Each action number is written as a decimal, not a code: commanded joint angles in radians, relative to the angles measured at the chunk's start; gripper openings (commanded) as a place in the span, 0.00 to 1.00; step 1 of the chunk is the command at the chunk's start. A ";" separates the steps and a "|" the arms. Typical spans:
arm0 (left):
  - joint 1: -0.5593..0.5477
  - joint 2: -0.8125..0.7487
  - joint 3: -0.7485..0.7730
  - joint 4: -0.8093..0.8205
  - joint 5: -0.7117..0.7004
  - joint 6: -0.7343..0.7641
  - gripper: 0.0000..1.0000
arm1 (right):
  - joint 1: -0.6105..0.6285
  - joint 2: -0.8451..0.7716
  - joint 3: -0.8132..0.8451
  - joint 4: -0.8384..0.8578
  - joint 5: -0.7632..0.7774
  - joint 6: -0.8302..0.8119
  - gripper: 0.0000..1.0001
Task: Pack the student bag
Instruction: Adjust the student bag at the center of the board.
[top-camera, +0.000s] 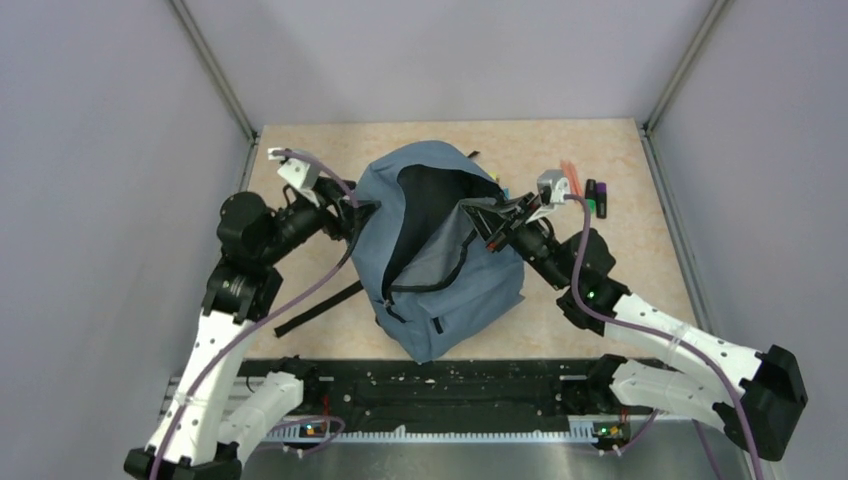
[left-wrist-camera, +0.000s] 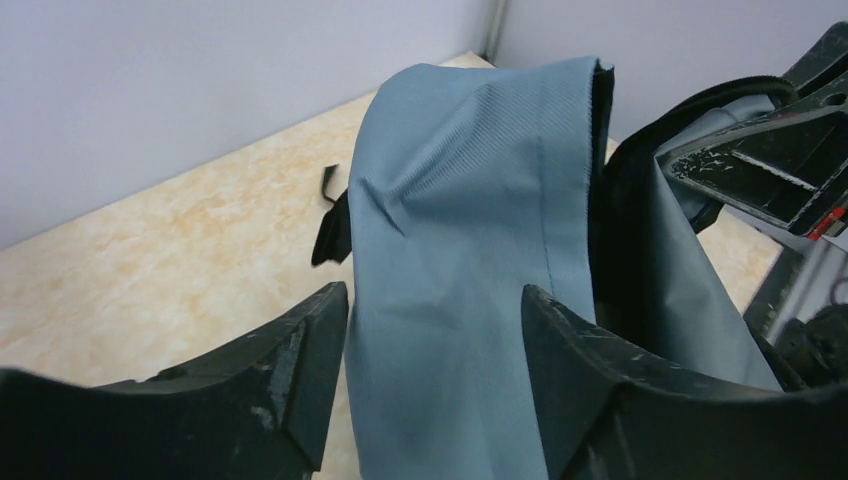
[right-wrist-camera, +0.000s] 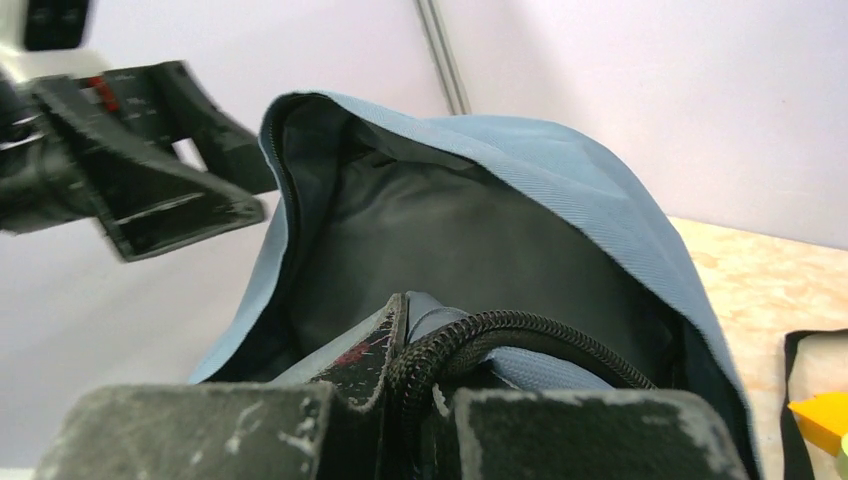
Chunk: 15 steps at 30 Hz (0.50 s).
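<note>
Top external view showed the student bag standing in the middle of the table, nearer the near edge than the far one. Its main compartment gaped upward, with dark lining inside. The left gripper was at the bag's left side. In the left wrist view its jaws stood apart, with a fold of blue fabric running between the fingers but not pinched. The right gripper was at the right rim of the opening. In the right wrist view its jaws were together, clamped on the bag's black zipper edge. A black strap trailed from the bag toward the near left corner. Some small coloured items lay near the far right corner, apart from the bag.
</note>
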 joint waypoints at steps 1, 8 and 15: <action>-0.006 -0.158 -0.039 -0.058 -0.170 0.055 0.71 | 0.002 -0.020 0.016 0.002 0.101 -0.021 0.00; -0.006 -0.334 -0.026 -0.409 -0.159 -0.081 0.71 | 0.003 0.000 0.030 -0.006 0.108 -0.018 0.00; -0.005 -0.488 -0.243 -0.530 0.015 -0.360 0.70 | 0.011 0.000 0.041 -0.023 0.124 -0.025 0.00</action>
